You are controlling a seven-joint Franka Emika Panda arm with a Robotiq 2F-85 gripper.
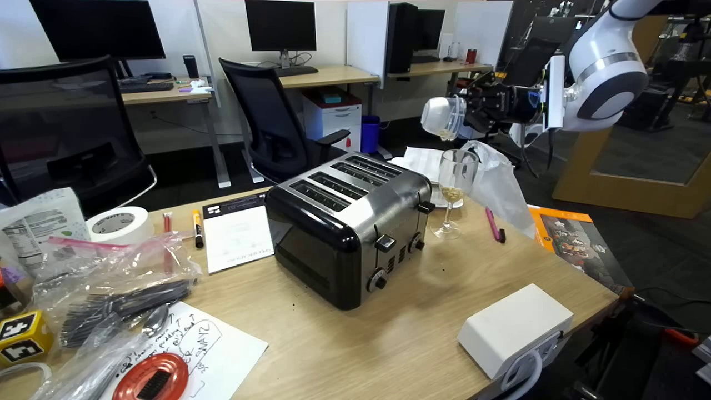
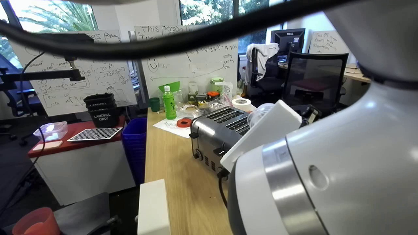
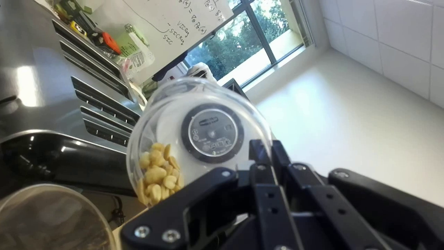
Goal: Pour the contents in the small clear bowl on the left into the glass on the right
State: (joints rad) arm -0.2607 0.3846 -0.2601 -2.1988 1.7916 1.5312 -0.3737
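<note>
Several monitors (image 1: 280,25) on desks (image 1: 330,76) | toaster (image 1: 347,228), glass (image 1: 454,186) on wooden table (image 1: 355,355) | gripper (image 3: 269,151) pinched tight on clear bowl (image 3: 201,139)

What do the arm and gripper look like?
The arm is white and rounded, with a silver band and dark grey oval cap. The gripper is black, angular and hinged, with silver screws; a flat white panel sits behind it. Dark cables hang below.
</note>
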